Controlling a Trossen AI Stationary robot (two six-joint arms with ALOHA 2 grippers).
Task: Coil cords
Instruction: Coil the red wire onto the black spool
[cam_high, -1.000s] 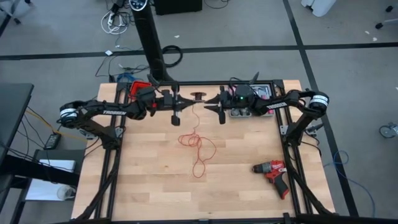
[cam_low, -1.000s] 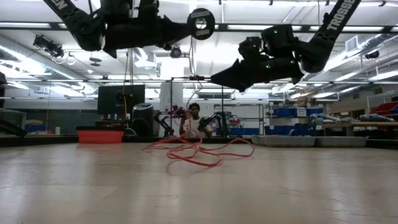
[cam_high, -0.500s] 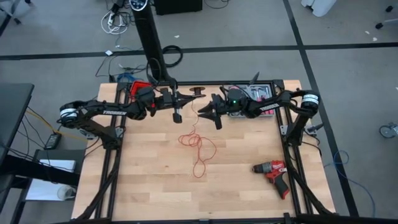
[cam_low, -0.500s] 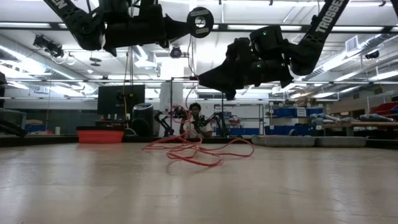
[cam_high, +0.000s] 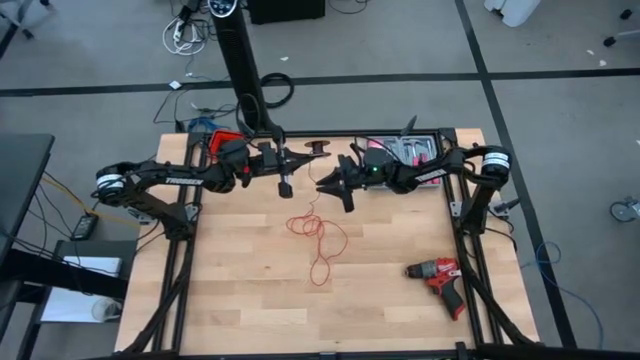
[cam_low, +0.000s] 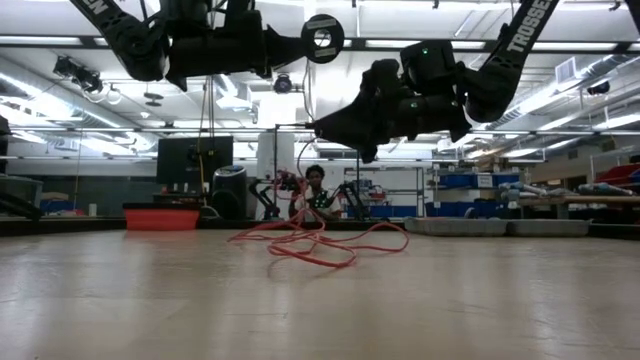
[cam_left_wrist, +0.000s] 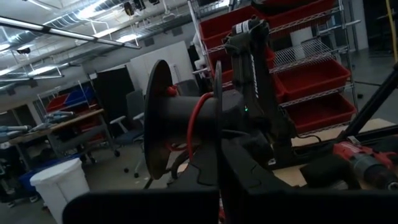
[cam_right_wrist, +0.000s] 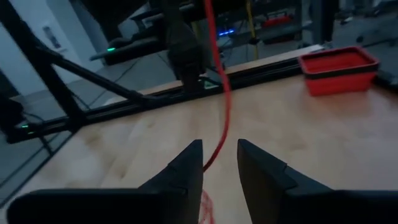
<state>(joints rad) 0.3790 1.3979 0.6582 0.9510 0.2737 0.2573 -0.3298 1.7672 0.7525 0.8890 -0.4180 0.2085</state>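
Above the wooden table (cam_high: 230, 290), right hand (cam_high: 327, 184) now nearer the red cord (cam_high: 318, 238).

The bench (cam_high: 240, 300) is pale wood in butcher-block strips, smooth with a soft satin sheen (the low view shows light glancing off it); its edges carry a black frame (cam_high: 300, 135), seemingly matt metal; the cords (cam_high: 318, 238) look like thin red plastic-sheathed wire, slightly glossy; the spool (cam_left_wrist: 171, 127) appears dark matt plastic; the drill (cam_high: 441, 277) near the bench's right edge has a red and black plastic-looking body; the right gripper's fingers (cam_right_wrist: 186, 169) look matt black.
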